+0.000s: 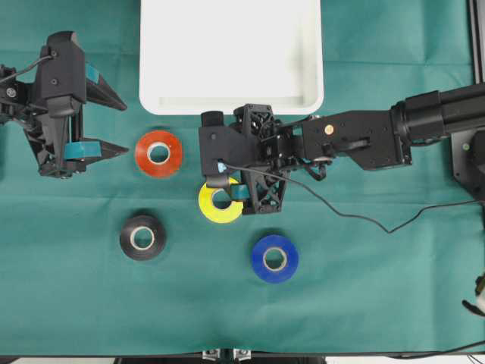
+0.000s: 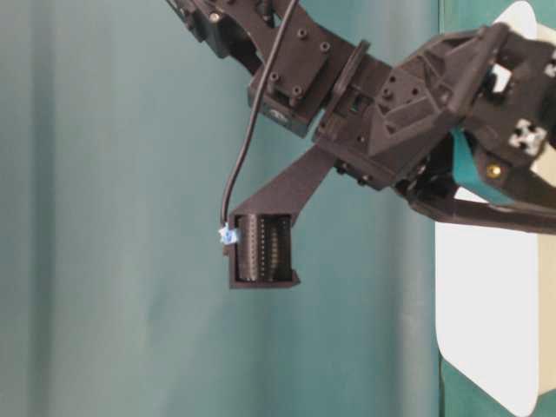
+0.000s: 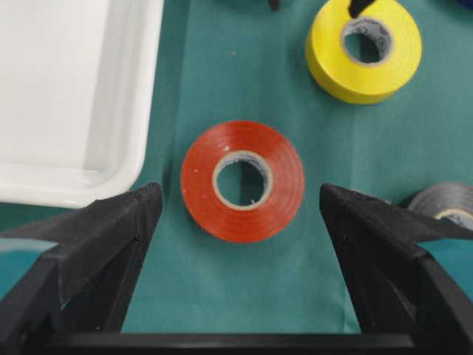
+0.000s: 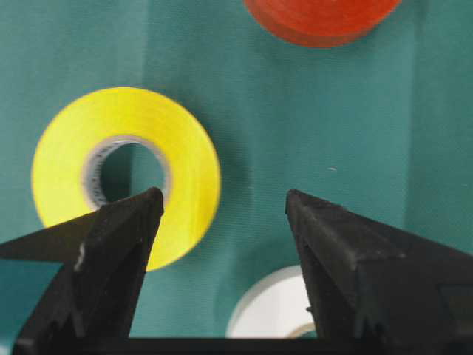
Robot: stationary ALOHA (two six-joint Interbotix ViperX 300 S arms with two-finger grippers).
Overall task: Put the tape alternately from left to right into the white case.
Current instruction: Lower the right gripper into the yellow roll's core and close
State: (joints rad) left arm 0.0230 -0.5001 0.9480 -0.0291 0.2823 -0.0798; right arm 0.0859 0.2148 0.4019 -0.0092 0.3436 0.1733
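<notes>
R gripper (image 1: 225, 196): jaws spread wide, nothing held; seen from overhead poised over the yellow tape roll (image 1: 220, 202), partly covering it.
R fingers (image 4: 122, 229): in R wrist view one tip is seen over the yellow roll's edge by its core hole, the other over bare cloth beside it; contact w/ roll can't be told.
L gripper (image 1: 114, 125): jaws apart, abt half open, nothing gripped; parked at L side of the green cloth (image 1: 364, 288).
L fingers (image 3: 118, 222): in L wrist view the orange-red tape roll (image 3: 242, 180) is framed between them but ahead of the tips, not touched.
White case (image 1: 231, 102): at top-centre of cloth, no tape seen inside; its near rim lies just behind the R gripper body.
Orange-red roll, overhead: flat on cloth, betw. L gripper and R gripper, just below case's L corner.
Yellow roll: flat on cloth, below the case, R of orange-red roll.
Black tape roll (image 1: 142, 236): flat, nearer front edge, below orange-red roll.
Blue tape roll (image 1: 274, 258): flat, front-R of yellow roll, apart from it.
Table-level view: only R arm close up and part of case seen.
</notes>
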